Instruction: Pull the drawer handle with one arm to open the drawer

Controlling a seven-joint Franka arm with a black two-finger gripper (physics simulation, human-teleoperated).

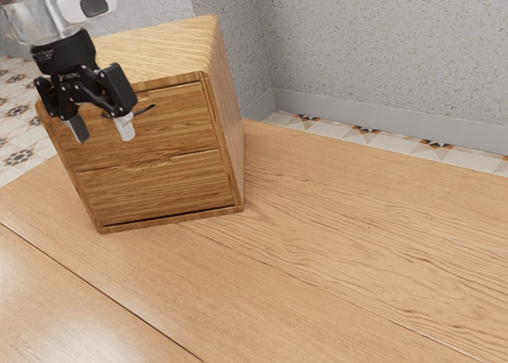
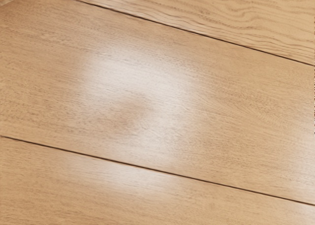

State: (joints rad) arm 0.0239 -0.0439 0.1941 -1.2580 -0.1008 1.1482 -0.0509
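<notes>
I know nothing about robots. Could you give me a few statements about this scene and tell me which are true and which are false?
1. The cabinet has two drawers, one above the other. True.
2. The upper drawer is pulled far out. False: it sits shut, level with the lower drawer.
3. The fingers stand apart, gripping nothing. True.
4. The dark handle is on the lower drawer. False: it is on the upper drawer, just beside the fingers.
5. The cabinet stands on tiles. False: it stands on a wooden table.
</notes>
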